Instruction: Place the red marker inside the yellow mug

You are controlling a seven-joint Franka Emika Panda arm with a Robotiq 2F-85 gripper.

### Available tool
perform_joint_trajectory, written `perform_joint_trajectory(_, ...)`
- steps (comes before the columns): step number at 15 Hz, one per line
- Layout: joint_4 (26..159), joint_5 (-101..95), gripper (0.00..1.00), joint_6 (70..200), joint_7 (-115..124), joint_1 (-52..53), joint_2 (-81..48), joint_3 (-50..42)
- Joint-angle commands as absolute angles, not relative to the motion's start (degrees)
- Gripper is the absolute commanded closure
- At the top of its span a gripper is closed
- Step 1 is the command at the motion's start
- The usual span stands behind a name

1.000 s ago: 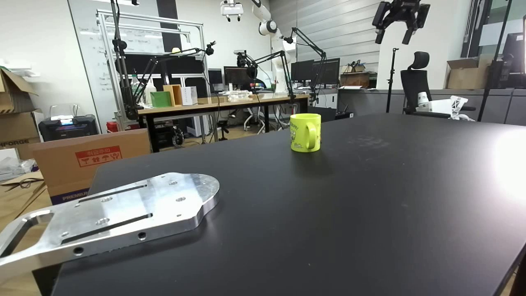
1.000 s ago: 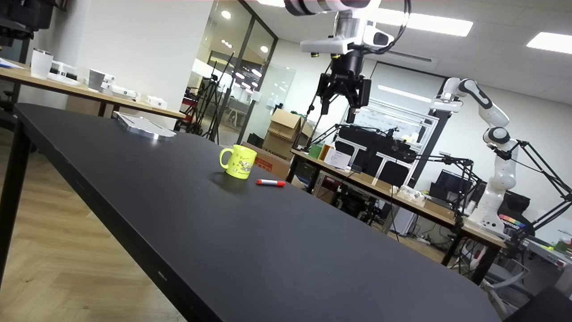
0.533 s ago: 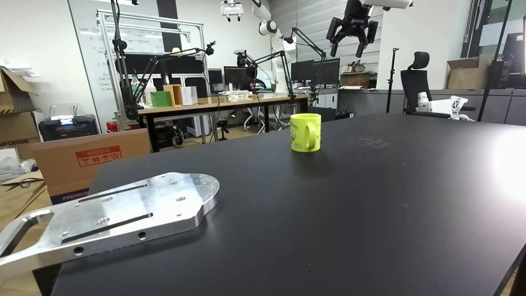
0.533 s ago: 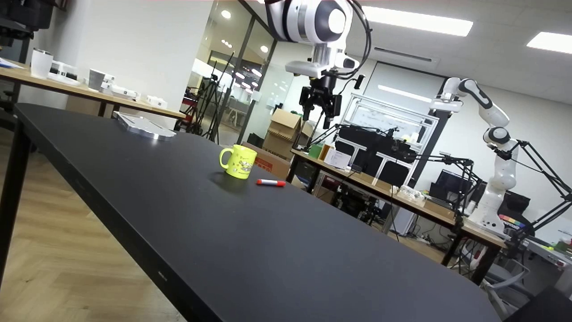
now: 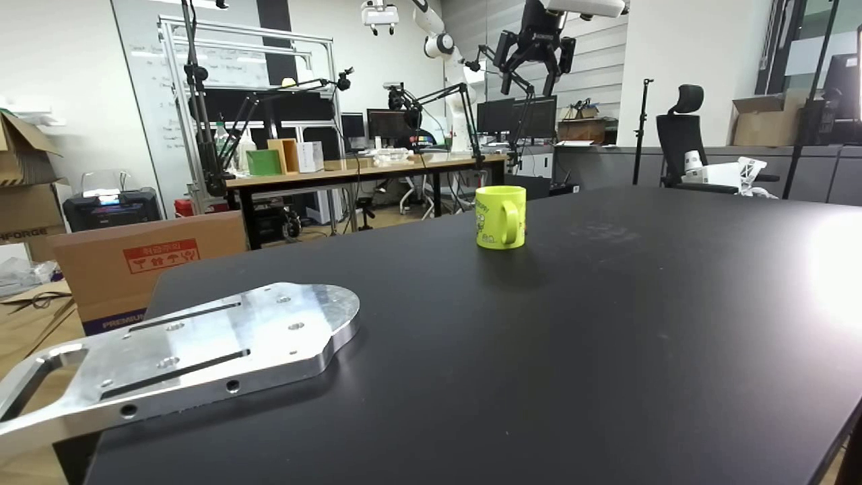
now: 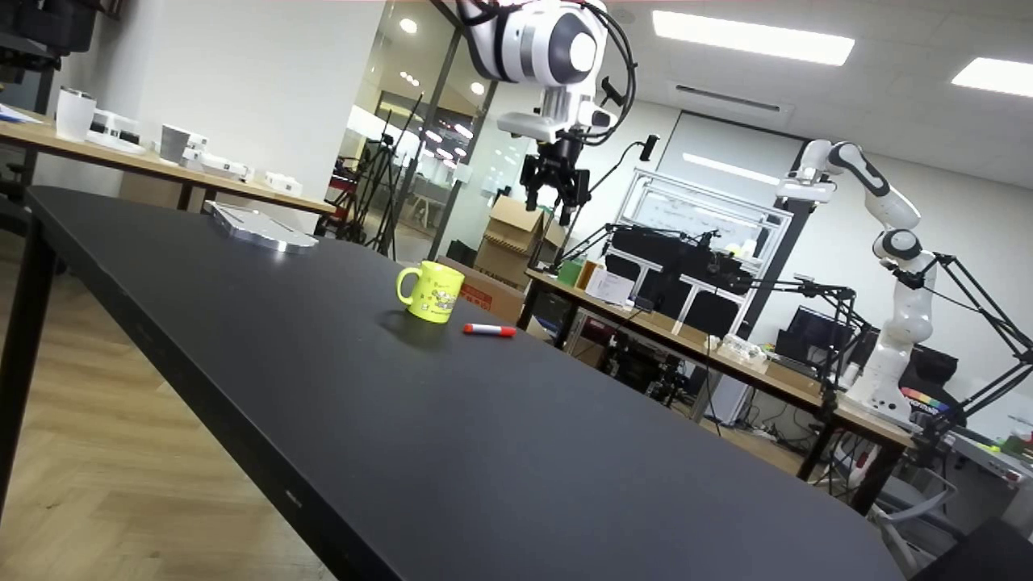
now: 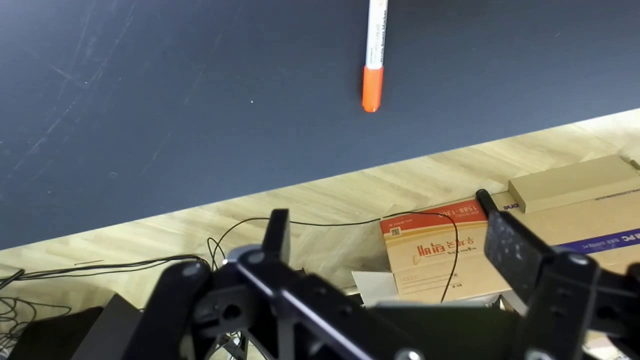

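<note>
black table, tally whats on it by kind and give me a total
Yellow mug: 1
Red-and-white marker: 1
Slotted metal plate: 1
Total: 3 things seen on the black table

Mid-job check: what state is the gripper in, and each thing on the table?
Gripper: open, empty, raised.
Mug: upright on the table, contents not visible.
Marker: lying on its side, outside the mug.
Metal plate: lying flat, one end jutting past the table edge.
</note>
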State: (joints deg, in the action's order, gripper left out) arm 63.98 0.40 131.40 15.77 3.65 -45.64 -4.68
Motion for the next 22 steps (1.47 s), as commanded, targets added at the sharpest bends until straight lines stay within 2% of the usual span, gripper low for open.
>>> perform_joint_trajectory(1,63.5,0.1,0.00,131.1,15.9,3.3,-45.8,-4.4)
perform_joint_trajectory(14,59.5,1.6,0.00,139.6,15.6,3.4,-56.8,-2.7)
perform_joint_trajectory(22,56.6,2.9,0.00,139.2,16.7,3.7,-63.6,-2.4)
